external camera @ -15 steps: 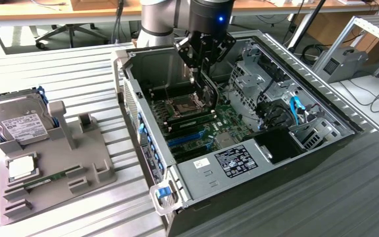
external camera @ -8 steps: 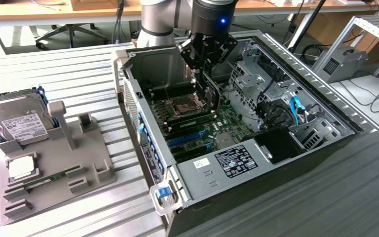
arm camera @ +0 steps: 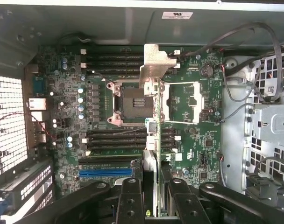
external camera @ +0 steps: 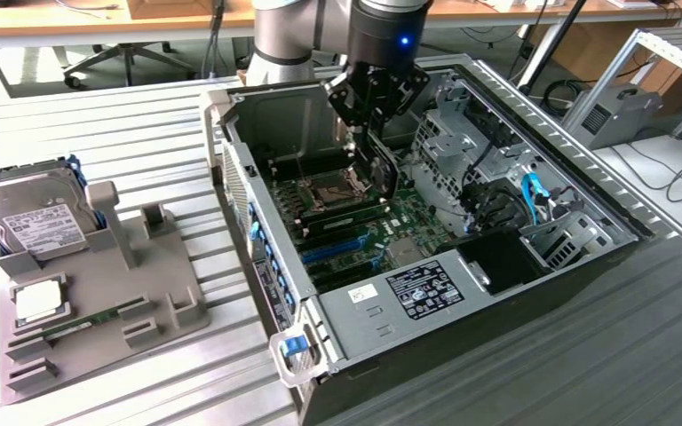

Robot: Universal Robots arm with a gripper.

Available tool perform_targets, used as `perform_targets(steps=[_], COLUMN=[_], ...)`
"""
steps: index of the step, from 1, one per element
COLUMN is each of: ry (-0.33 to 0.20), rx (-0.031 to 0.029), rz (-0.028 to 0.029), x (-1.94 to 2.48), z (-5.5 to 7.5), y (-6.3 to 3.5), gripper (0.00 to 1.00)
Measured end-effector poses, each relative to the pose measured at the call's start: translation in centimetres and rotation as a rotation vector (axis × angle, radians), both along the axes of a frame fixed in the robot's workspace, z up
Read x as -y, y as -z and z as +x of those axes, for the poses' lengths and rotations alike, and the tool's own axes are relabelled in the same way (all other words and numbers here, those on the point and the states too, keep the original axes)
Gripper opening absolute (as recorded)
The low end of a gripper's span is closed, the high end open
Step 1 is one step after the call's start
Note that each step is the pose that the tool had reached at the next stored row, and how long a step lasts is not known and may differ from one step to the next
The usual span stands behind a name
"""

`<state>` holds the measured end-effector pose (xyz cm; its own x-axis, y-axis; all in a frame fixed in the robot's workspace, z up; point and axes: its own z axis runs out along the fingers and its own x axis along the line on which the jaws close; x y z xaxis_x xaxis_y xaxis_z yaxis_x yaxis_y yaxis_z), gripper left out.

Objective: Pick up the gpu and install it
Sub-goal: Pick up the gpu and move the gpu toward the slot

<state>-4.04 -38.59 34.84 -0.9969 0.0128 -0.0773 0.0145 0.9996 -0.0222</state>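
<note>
The gpu [arm camera: 156, 70] is clamped edge-on between the fingers [arm camera: 131, 200]. It is held over the motherboard [arm camera: 202, 140], inside the case [external camera: 495, 373].

An open computer case [external camera: 232, 151] lies on its side on the desk [external camera: 116, 115], toward the exterior view's right. At the exterior view's left, apart from the case, a holder [external camera: 181, 293] sits on the desk. A hard drive [external camera: 35, 222] stands tilted in its far part, a processor chip [external camera: 35, 302] lies in front of that, and a memory stick [external camera: 81, 321] lies just beside the chip. Inside the case the motherboard [external camera: 359, 235] lies flat. The end effector [external camera: 371, 133] hangs above it with the gpu [external camera: 379, 169] gripped edge-on between its fingers, over the processor socket [arm camera: 132, 100] area. The bracket [arm camera: 156, 65] is at the end farthest from the fingers.
</note>
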Motion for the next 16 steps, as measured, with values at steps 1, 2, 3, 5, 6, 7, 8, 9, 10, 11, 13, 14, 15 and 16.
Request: perform_targets(steps=[1, 2, 3, 5, 6, 7, 8, 9, 10, 11, 13, 14, 15, 16], ry=[0.0, 0.0, 0.0, 0.0, 0.0, 0.0, 0.0, 0.0, 0.0, 0.0, 0.0, 0.0, 0.0, 0.0], rx=[0.0, 0.0, 0.0, 0.0, 0.0, 0.0, 0.0001, 0.0, 0.0, 0.0, 0.0, 0.0, 0.0, 0.0], rz=[0.0, 0.0, 0.0001, 0.0, 0.0, 0.0, 0.0, 0.0, 0.0, 0.0, 0.0, 0.0, 0.0, 0.0], x=[0.0, 0.0, 0.0, 0.0, 0.0, 0.0, 0.0, 0.0, 0.0, 0.0, 0.0, 0.0, 0.0, 0.0], z=[0.09, 0.17, 0.25, 0.37, 0.44, 0.52, 0.58, 0.65, 0.71, 0.78, 0.9, 0.94, 0.98, 1.02], y=[0.06, 0.11, 0.16, 0.25, 0.29, 0.34, 0.38, 0.42, 0.46, 0.5, 0.58, 0.61, 0.65, 0.69], gripper=[0.26, 0.26, 0.26, 0.26, 0.26, 0.26, 0.26, 0.26, 0.26, 0.26, 0.26, 0.26, 0.26, 0.26])
